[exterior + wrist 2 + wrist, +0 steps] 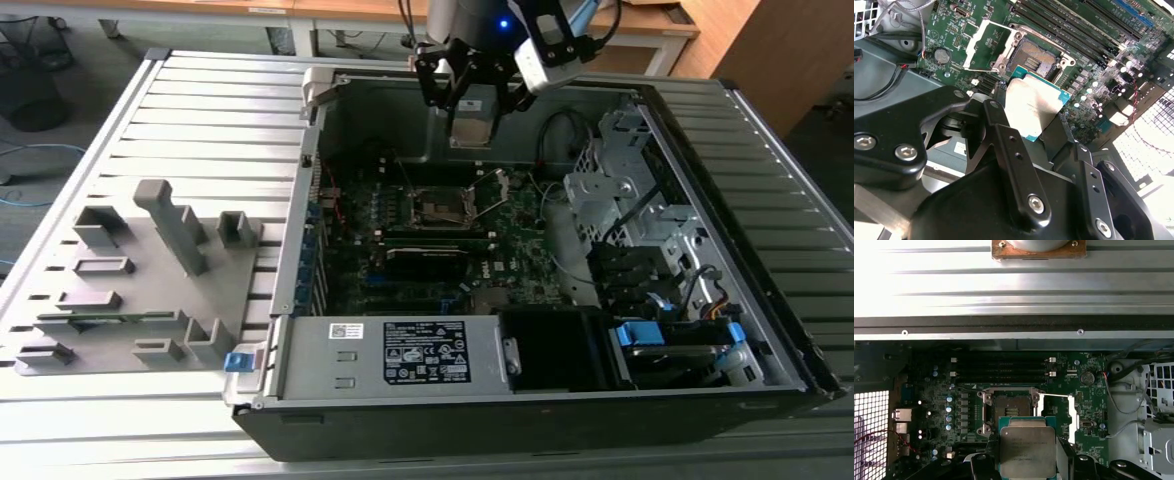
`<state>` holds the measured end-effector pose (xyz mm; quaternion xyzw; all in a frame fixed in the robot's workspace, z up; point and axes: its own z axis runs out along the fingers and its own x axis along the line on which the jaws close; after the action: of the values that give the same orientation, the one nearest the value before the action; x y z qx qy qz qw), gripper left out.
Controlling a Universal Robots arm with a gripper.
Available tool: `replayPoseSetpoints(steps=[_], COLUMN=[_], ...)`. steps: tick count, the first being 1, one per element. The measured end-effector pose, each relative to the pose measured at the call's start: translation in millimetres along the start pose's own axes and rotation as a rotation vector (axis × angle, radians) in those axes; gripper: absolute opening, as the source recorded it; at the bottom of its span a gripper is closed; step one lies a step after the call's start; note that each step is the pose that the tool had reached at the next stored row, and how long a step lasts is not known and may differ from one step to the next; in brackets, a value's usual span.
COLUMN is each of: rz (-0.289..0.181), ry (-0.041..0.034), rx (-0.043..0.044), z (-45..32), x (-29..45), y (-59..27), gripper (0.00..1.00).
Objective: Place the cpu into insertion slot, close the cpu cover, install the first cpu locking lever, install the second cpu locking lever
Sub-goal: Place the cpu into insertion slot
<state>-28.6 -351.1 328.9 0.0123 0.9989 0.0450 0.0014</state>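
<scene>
My gripper (pixel 474 118) hangs over the open computer case, shut on the cpu (pixel 475 128), a flat silver-grey square chip. In both wrist views the cpu (pixel 1030 102) (pixel 1027 450) sits clamped between the black fingers (pixel 1001 132) (pixel 1066 456), above the board and apart from it. The insertion slot (pixel 441 205) (pixel 1036 62) (pixel 1009 407) lies bare below, a dark square socket with a metal rim. The cpu cover (pixel 988 44) (pixel 1056 412), a thin silvery frame, is swung open beside the slot.
A power supply box (pixel 400 352) with a white label fills the case's near end. Metal drive cages and cables (pixel 627 205) stand on the exterior view's right. Long memory slots (pixel 999 367) run beside the socket. A grey fixture tray (pixel 134 280) lies outside the case.
</scene>
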Motion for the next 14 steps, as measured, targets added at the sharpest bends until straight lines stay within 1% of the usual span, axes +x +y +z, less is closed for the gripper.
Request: replayPoseSetpoints(steps=[14], rz=[0.000], ry=[0.0001], rx=[0.0001], z=[1.8], x=[0.0], y=[-0.2], gripper=[0.54])
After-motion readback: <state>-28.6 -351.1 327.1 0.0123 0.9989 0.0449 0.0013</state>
